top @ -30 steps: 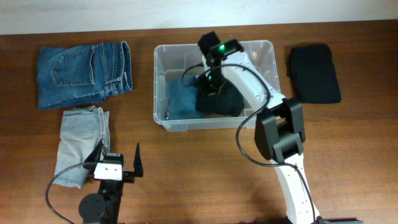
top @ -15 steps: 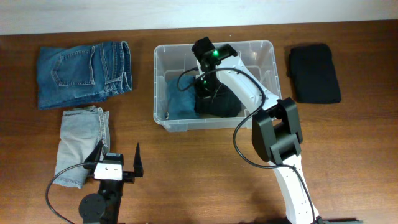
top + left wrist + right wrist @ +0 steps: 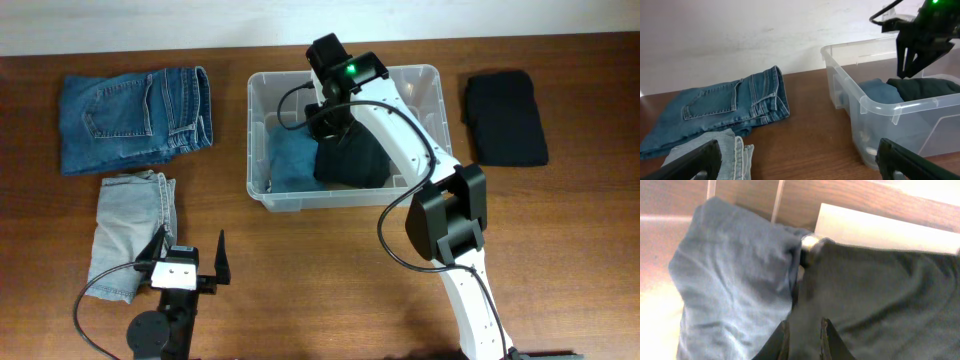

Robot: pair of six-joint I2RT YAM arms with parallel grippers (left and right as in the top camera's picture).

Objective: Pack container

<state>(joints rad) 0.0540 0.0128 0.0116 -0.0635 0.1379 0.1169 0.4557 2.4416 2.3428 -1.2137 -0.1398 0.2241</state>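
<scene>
The clear container [image 3: 258,192] stands at the table's middle back and holds a blue folded garment [image 3: 290,160] on its left and a black folded garment [image 3: 358,160] on its right. In the left wrist view the container [image 3: 860,102] is on the right. My right gripper [image 3: 325,115] hangs over the container's far half, lifted clear of the black garment [image 3: 880,295]. Its jaws [image 3: 804,326] stand narrowly apart with nothing gripped. My left gripper [image 3: 190,245] rests wide open near the front left, above bare table [image 3: 800,160].
Folded blue jeans [image 3: 135,118] lie at the back left. A light grey-blue folded pair [image 3: 130,235] lies just left of my left gripper. A black folded garment [image 3: 505,118] lies on the table right of the container.
My right gripper has risen off the black garment and shifted toward the container's far side, its jaws parting slightly. The black garment stays in the container. The left arm has not moved.
</scene>
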